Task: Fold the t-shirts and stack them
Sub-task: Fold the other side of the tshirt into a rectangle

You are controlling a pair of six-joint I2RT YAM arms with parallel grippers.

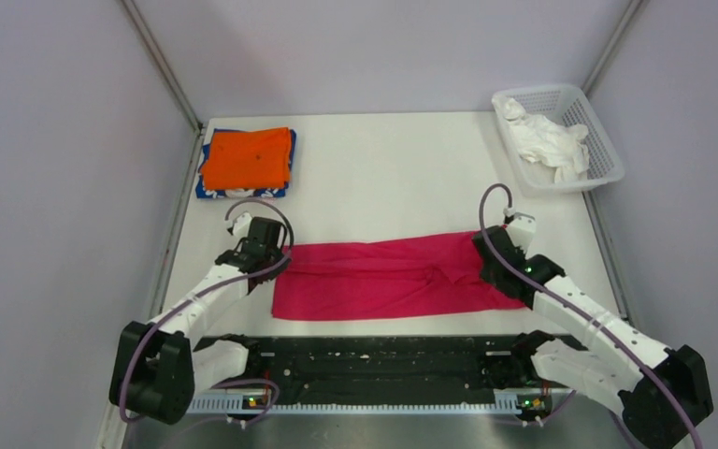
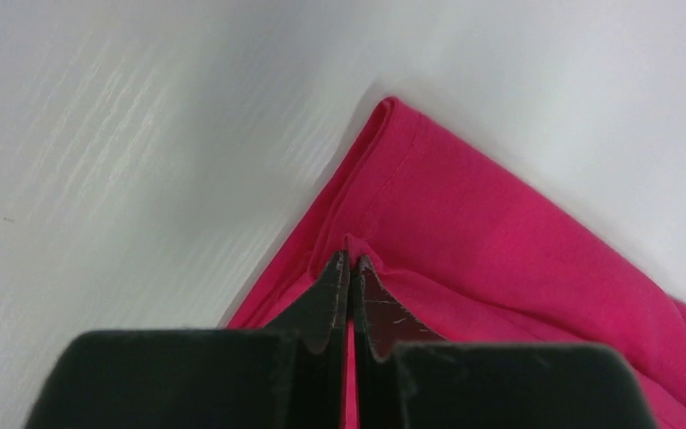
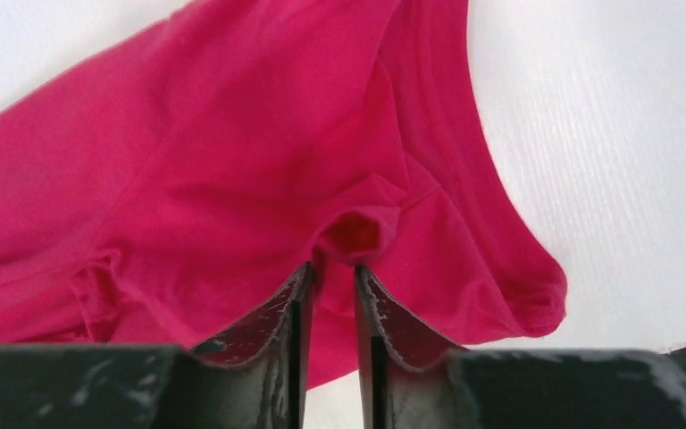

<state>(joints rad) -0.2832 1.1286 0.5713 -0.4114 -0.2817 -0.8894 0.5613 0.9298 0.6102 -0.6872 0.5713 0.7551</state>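
Magenta t-shirt (image 1: 383, 278) flat on worktop (image 1: 383, 178).
L end effector (image 2: 351, 259) pinched its corner; R end effector (image 3: 332, 270) slightly parted, prob. gripping nothing.

The left arm (image 1: 201, 295) and right arm (image 1: 589, 318) reach up-frame from the lower corners, wrists angled inward. The left claw (image 1: 274, 251) is pinched closed on the magenta t-shirt (image 1: 383, 281). The right claw (image 1: 486, 254) has its jaws narrowly parted.

- White table (image 1: 383, 178).
- Magenta-red t-shirt (image 1: 383, 281), a flat wide band, toward 6 o'clock.
- Blue t-shirt (image 1: 243, 193), folded at 10 o'clock, beneath an orange t-shirt (image 1: 246, 157).
- White mesh basket (image 1: 535, 91) at 2 o'clock.
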